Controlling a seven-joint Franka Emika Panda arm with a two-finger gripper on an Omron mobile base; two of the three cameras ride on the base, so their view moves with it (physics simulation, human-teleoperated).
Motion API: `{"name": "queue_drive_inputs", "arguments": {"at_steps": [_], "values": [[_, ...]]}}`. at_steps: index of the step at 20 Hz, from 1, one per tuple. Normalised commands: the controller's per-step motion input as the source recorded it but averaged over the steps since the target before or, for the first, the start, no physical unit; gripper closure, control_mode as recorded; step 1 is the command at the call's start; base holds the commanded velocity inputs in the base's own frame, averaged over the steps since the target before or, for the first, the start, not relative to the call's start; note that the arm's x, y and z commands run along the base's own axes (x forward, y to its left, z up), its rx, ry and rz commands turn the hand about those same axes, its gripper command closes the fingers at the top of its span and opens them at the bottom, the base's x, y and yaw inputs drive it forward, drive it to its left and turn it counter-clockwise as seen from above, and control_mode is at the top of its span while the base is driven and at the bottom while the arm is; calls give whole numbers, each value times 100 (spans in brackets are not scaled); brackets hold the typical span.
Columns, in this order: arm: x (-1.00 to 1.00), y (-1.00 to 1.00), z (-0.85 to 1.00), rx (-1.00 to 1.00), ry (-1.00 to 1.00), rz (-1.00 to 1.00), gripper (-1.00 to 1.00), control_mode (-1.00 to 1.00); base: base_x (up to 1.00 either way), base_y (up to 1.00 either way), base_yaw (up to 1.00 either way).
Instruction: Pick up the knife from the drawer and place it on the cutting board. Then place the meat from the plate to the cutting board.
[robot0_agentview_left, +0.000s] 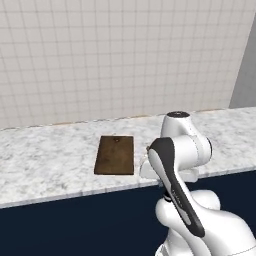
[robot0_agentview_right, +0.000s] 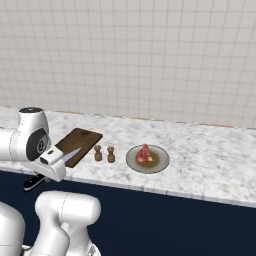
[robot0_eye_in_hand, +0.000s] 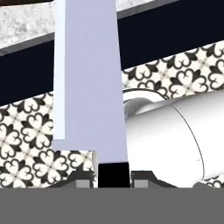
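Hand view: two-finger gripper pinching the black handle of the kitchen knife, one dark fingertip pressed to each side.
Knife look: broad, flat silver-grey blade, paler strip along one edge, running straight out from the fingertips toward the top of that view; black handle short and mostly hidden between the pads.
Knife place: in the right base view, knife held at the gripper, blade tip pointing up and away toward the board, black handle end jutting out below the hand, in front of the counter edge.
Board: flat rectangular dark-brown wooden cutting board on the grey-white marble counter, just beyond the blade tip, bare on top.
Plate: round shallow plate with pale rim and olive-brown centre, well right of the gripper.
Meat: small red-pink slab with pale streaks lying on the plate.
Between board and plate: two small brown shakers side by side.
Behind the blade, hand view: black-and-white patterned floor tiles, dark navy cabinet front.
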Motion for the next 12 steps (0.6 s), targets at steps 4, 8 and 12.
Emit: {"name": "queue_drive_inputs", "arguments": {"at_steps": [4,8,12], "values": [[0,0,0,0,0,0,100,100,54,0,0],[0,0,0,0,0,0,100,100,73,7,0],[0,0,0,0,-2,2,100,-100,10,0,0]]}}
